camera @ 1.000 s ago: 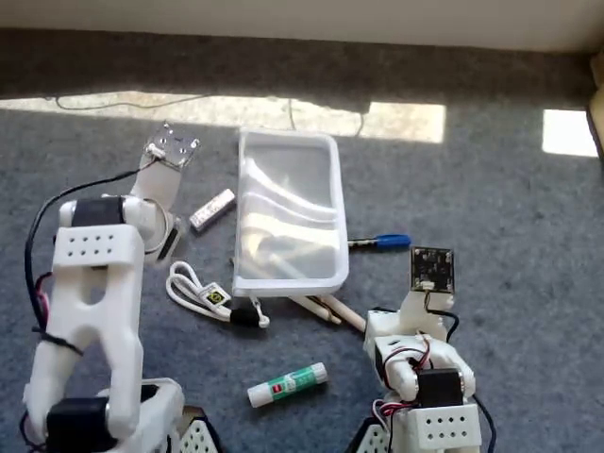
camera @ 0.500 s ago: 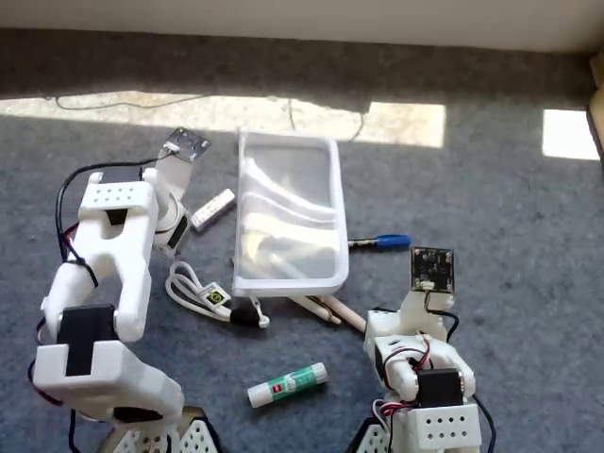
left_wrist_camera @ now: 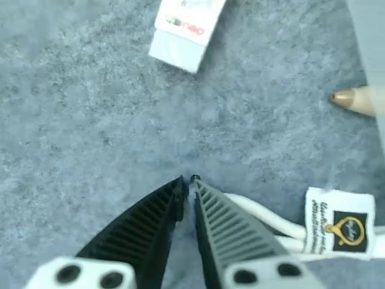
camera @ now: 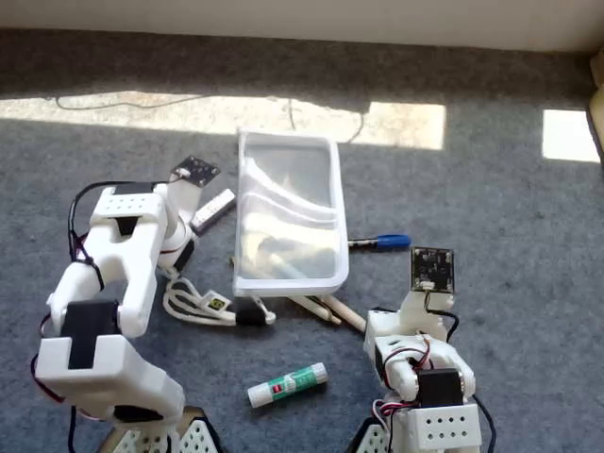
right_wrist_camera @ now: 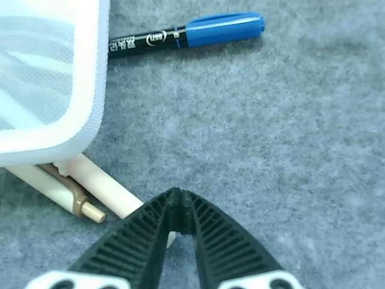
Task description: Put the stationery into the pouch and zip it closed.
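Translucent white plastic, your pouch [camera: 288,212] lies flat at the middle of the grey-carpeted worktop [camera: 510,236]; whether its zip is open you cannot tell from these views.

Taking the pouch as the clock's centre in the high view:
- The blue pen [camera: 379,243] lies at 4 o'clock, just beside the pouch's edge, its cap pointing away from the pouch.
- The beige pens [camera: 330,310] stick out from under the pouch's near corner at 5 o'clock.
- The eraser [camera: 214,209] lies at 9 o'clock, near the pouch but apart from it.
- A white cord [camera: 203,304] with a tag is coiled at 7 o'clock.
- The glue stick [camera: 288,384] lies at 6 o'clock, well apart from the pouch.

Your left hand [left_wrist_camera: 187,179] has its fingers together on the white cord. Its tips are at the carpet, with the end of the cord's loop between them and the eraser ahead, apart from it.

Your right hand [right_wrist_camera: 179,192] is also pressed together and holds nothing. It sits close by the beige pens, with the blue pen farther ahead.
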